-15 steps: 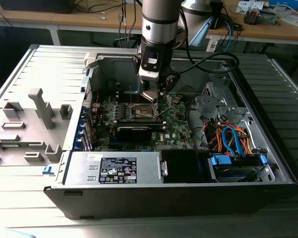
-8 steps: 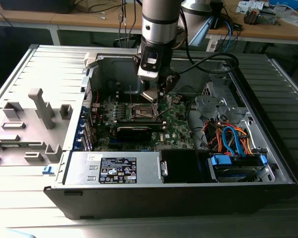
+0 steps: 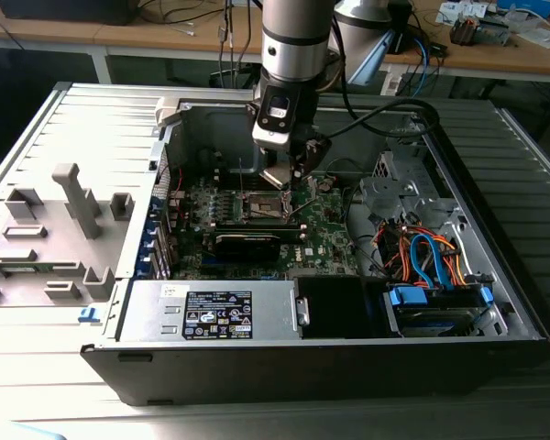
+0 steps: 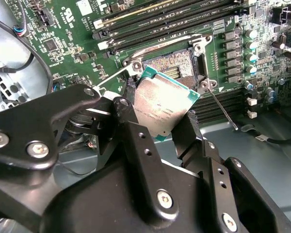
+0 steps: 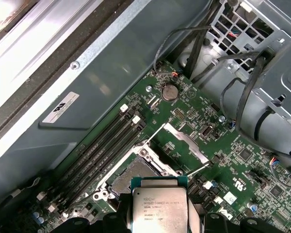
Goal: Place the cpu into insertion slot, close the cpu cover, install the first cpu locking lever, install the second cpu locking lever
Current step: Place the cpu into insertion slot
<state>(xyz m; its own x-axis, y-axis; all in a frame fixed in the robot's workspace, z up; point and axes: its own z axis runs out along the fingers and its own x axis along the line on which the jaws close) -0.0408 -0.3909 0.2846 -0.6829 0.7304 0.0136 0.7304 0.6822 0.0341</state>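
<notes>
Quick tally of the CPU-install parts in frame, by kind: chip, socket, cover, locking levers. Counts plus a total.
cpu: 1
insertion slot: 1
cpu cover: 1
locking levers: 2
Total: 5

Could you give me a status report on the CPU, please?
Black gripper shut on small flat square silvery-topped cpu. Cpu over open square insertion slot, not seated. Dull silver cpu cover raised; nothing blocking slot.
</notes>
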